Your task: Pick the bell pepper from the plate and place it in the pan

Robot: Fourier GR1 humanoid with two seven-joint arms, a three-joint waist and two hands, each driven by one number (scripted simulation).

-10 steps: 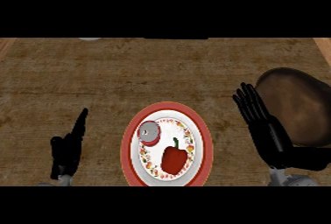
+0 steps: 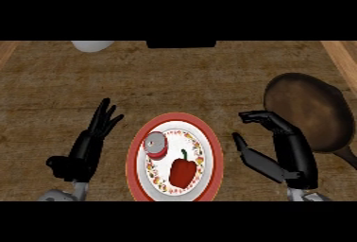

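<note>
Red bell pepper [image 2: 182,172] on red-rimmed, speckle-patterned white plate [image 2: 211,146]; dark brown pan [image 2: 307,111]; black hands.

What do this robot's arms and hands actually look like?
Each robot hand is glossy black, with long, slim, jointed fingers and a thumb, much like a person's. The left robot hand and right robot hand look alike. Below each wrist a bit of rounded pale grey forearm shows. I see no cables, markings or sleeves.

A small red-and-grey can [image 2: 155,144] stands on the plate beside the pepper; a white object [image 2: 92,45] is at the counter's [image 2: 174,80] far edge.
</note>
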